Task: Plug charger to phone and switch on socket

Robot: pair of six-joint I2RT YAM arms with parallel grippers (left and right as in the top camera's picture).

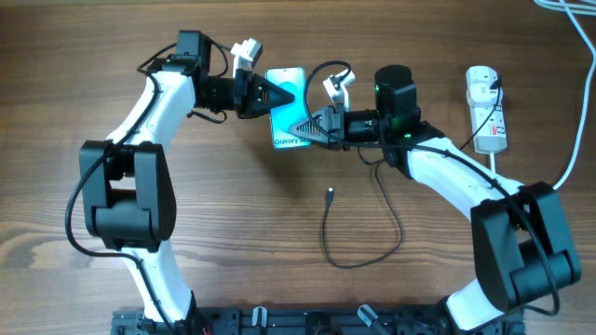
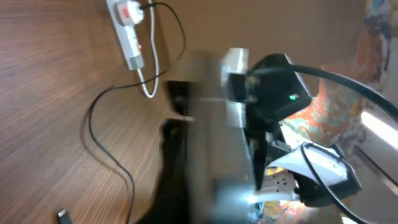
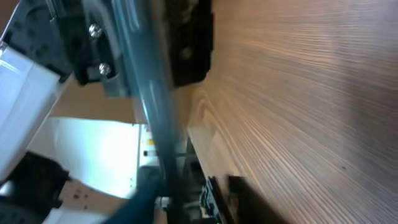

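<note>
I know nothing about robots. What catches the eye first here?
The phone with its bright teal screen, at the far middle of the table, with the left gripper and right gripper at it from either side. Nearer, the black charger lies loose, its tip free; the white socket sits far right.

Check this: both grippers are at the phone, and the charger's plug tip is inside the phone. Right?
No. The left gripper and right gripper are at the phone, but the charger's plug tip lies on the table, apart from it, as the overhead view shows.
</note>
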